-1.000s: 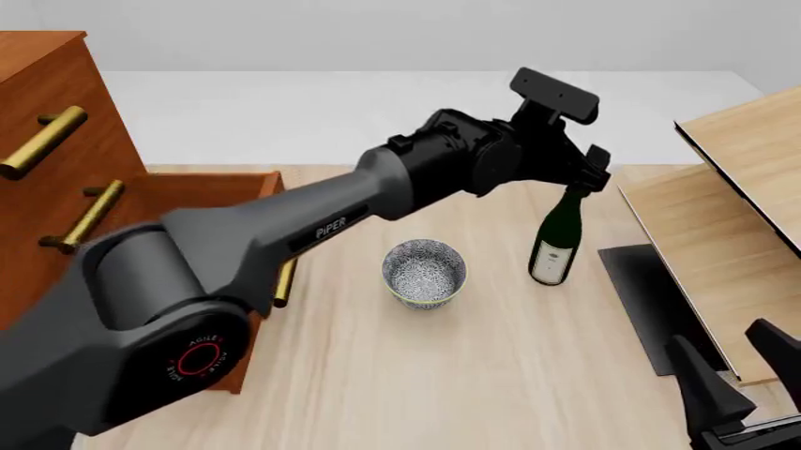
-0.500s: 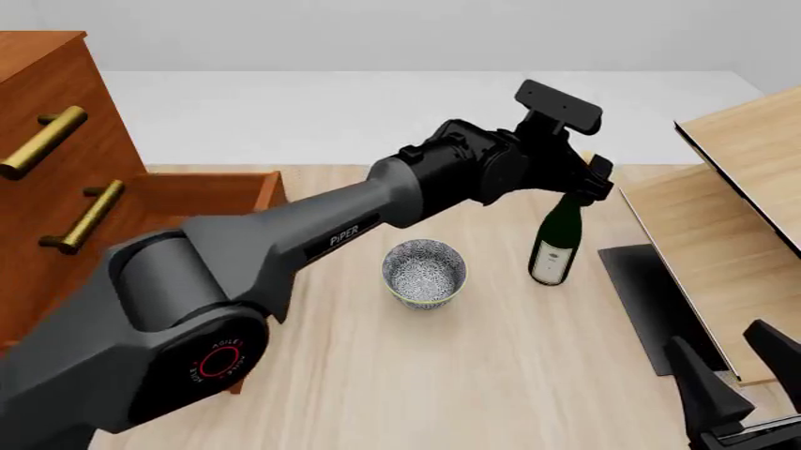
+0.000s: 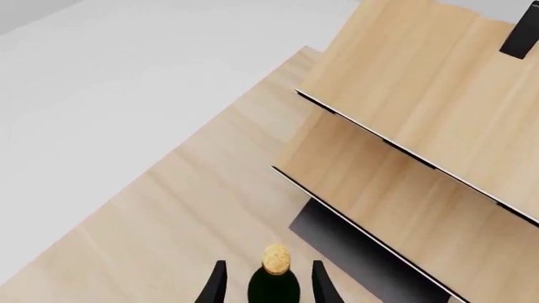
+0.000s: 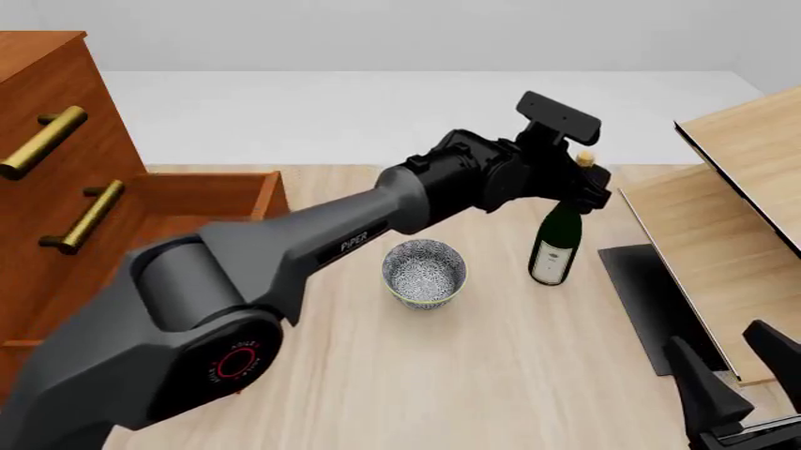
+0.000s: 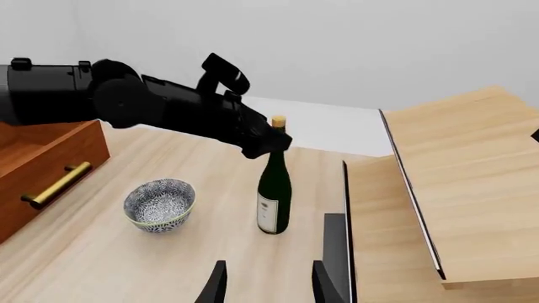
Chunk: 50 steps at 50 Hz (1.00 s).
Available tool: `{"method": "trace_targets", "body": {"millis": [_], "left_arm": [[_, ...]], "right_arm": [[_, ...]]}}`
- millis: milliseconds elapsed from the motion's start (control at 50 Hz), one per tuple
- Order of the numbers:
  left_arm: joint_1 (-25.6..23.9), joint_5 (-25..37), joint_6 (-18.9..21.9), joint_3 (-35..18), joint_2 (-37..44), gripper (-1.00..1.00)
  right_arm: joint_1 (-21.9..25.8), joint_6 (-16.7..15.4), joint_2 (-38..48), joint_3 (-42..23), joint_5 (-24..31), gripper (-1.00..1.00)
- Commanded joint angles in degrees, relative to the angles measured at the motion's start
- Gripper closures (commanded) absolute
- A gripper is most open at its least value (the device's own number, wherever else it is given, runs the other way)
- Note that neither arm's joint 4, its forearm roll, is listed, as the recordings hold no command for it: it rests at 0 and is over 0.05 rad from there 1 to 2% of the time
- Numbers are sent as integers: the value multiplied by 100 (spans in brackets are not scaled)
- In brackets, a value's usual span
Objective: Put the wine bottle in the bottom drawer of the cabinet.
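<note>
Green glass stands upright on the table: the wine bottle, gold cap on top, white label facing us, and the left gripper is right down at its neck. From the left wrist view the two fingers sit either side of the neck just under the cap, spread well wider than the neck, so they do not press the glass. Over on the near right edge the right gripper hangs low with its jaws spread apart and nothing between them, well away from the bottle. Pale wood is the table all over, with a white floor and a plain light wall behind. One patterned bowl sits just left of the bottle, apart from it. One cabinet in reddish-brown wood rises at the left with two brass handles showing on its upper fronts, and the bottom drawer stands pulled out, its brass bar handle clear in the right wrist view. On the right, one piece of light-wood furniture with slanted panels, and a dark flat panel at its foot. So: one bottle, one bowl, two arms.
</note>
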State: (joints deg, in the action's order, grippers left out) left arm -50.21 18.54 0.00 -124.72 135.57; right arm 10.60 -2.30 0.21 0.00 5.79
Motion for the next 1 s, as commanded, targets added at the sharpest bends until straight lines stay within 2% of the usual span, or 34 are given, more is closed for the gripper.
{"method": "trace_targets", "body": {"millis": [20, 380, 400, 700, 1000], "left_arm": [[23, 36, -12, -91, 50, -100], [-45, -15, -78, -34, 101, -100], [-47, -22, -75, -25, 96, 100], [-95, -113, -65, 178, -81, 100], [-129, -372, 183, 855, -741, 100]], "right_arm": [[-4, -2, 1, -1, 8, -100], [-5, 0, -7, -2, 11, -100], [5, -4, -7, -2, 17, -100], [23, -8, -4, -2, 3, -100], [33, -18, 1, -4, -36, -100]]}}
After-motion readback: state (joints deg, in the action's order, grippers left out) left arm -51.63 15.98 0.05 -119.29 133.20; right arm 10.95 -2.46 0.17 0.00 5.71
